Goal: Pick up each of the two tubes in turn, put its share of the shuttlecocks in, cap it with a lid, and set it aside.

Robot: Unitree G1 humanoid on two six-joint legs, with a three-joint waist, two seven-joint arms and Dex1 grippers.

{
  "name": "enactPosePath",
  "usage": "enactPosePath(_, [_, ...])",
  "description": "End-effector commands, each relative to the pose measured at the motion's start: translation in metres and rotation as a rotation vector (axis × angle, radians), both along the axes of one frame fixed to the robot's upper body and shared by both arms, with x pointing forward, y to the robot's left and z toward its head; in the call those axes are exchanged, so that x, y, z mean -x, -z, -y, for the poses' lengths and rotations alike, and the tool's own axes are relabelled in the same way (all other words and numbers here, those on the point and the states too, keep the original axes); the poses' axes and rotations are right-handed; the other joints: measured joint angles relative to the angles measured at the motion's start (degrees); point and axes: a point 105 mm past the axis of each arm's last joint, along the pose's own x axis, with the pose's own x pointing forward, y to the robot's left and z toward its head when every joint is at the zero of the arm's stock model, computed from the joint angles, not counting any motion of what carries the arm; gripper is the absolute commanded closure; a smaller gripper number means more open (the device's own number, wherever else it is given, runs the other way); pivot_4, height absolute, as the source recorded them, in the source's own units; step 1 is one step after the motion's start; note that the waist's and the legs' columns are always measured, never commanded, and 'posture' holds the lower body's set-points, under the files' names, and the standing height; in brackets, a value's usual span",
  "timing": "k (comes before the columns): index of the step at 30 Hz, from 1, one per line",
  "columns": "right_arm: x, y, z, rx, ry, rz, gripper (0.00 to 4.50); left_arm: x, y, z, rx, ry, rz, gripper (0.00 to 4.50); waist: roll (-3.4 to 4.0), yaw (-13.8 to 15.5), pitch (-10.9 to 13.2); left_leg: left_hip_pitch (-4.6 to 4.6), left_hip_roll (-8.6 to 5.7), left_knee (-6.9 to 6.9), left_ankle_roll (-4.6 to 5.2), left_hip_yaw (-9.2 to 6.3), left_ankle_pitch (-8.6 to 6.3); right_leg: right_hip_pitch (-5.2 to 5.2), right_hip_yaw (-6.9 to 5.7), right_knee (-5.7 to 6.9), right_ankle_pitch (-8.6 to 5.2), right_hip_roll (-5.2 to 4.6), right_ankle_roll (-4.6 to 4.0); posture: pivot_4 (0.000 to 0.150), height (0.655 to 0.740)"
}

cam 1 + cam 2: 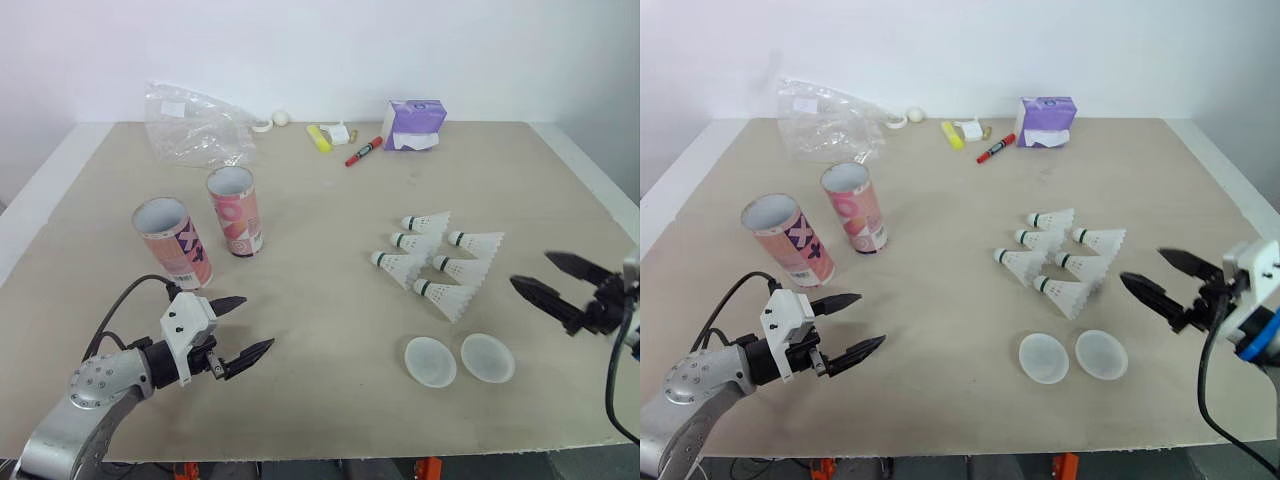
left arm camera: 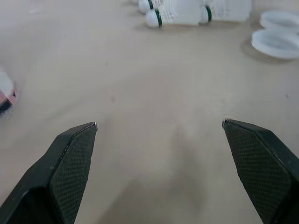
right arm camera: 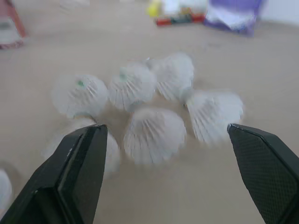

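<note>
Two tubes stand mouth-up on the left half of the surface [image 1: 320, 310]. The nearer tube [image 1: 172, 243] is patterned in pink and grey, and the farther tube [image 1: 234, 211], pink with pale shapes, is just behind it and to its right (close together, though we can see a gap between them). Six shuttlecocks [image 1: 440, 262] lie on their sides in a tight cluster right of centre, with their cork heads to the left and their white skirts to the right. We see none of them in a tube. Just in front of that cluster, two translucent white lids [image 1: 430, 361] lie flat, side by side. The left fingers [image 1: 250, 355] are held over bare surface in front of the nearer tube. They are spread wide with nothing between them, and the tips point toward the middle of the surface. The right fingers [image 1: 540, 295] are near the right edge, just beside the shuttlecocks' skirts. They too are wide apart and empty, and in the right wrist view the cluster lies ahead, between the two tips. Along the far edge we note a crumpled clear plastic bag [image 1: 195, 125], a small white ball [image 1: 282, 118], a yellow highlighter [image 1: 318, 138], a red marker [image 1: 363, 151] and a purple packet [image 1: 415, 124].
</note>
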Motion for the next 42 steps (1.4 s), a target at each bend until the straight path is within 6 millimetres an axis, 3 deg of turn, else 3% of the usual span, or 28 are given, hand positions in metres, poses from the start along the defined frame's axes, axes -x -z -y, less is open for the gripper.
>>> enactPosePath(1, [-0.003,-0.028,-0.059,0.024,-0.214,0.078,0.10,0.003,-0.008,-0.021,-0.008,-0.144,0.086,0.00,0.00,-0.1,0.0,0.01,0.02,0.01,0.00,0.00,0.00,-0.01,0.00,0.00,0.00,0.03,0.00,0.150,0.7400])
enactPosePath(3, [0.000,-0.026,-0.098,0.019,-0.363,0.066,0.10,0.003,-0.005,-0.038,0.001,-0.279,0.091,0.00,0.01,-0.2,0.0,0.00,0.03,-0.01,0.00,0.00,0.00,-0.02,0.00,0.00,0.00,0.04,-0.01,0.150,0.7400])
enactPosePath(6, [0.007,-0.014,-0.138,0.021,-0.530,0.024,0.10,0.001,-0.003,-0.050,0.042,-0.412,0.092,0.00,-0.16,0.2,0.1,-0.03,0.07,-0.01,0.03,-0.08,-0.02,-0.01,0.03,0.00,-0.02,0.14,-0.02,0.150,0.7400])
enactPosePath(10, [0.009,-0.003,-0.169,0.005,-0.667,-0.002,0.10,-0.005,0.001,-0.072,0.142,-0.604,0.062,0.00,-0.20,1.1,0.1,-0.19,0.04,0.20,-0.06,-0.12,-0.07,-0.01,0.03,-0.03,-0.04,0.12,0.05,0.150,0.7400])
enactPosePath(13, [0.002,-0.001,-0.173,0.017,-0.680,0.006,0.10,-0.014,0.005,-0.086,0.178,-0.670,0.044,0.00,-0.20,1.2,0.1,-0.21,0.04,0.27,-0.07,-0.11,-0.08,-0.02,0.03,-0.03,-0.02,0.12,0.07,0.150,0.7400])
enactPosePath(19, [-0.001,0.005,-0.174,0.026,-0.687,0.003,0.10,-0.038,0.008,-0.089,0.193,-0.644,0.031,0.00,-0.21,1.2,0.1,-0.15,0.06,0.29,-0.07,-0.11,-0.08,0.00,0.02,-0.02,0.04,0.15,0.05,0.150,0.7400])
enactPosePath(31, [0.004,0.012,-0.173,0.034,-0.638,0.008,0.10,-0.084,0.012,-0.081,0.126,-0.520,0.027,0.00,-0.21,1.3,0.1,-0.19,0.13,0.28,-0.13,-0.16,-0.12,-0.03,0.00,-0.02,0.05,0.26,0.06,0.150,0.7400])
enactPosePath(42, [0.006,0.014,-0.176,0.012,-0.616,0.005,0.10,-0.107,0.011,-0.077,0.082,-0.438,0.065,0.00,-0.21,1.2,0.1,-0.21,0.13,0.27,-0.13,-0.17,-0.12,-0.03,0.00,-0.02,0.16,0.27,0.28,0.150,0.7400])
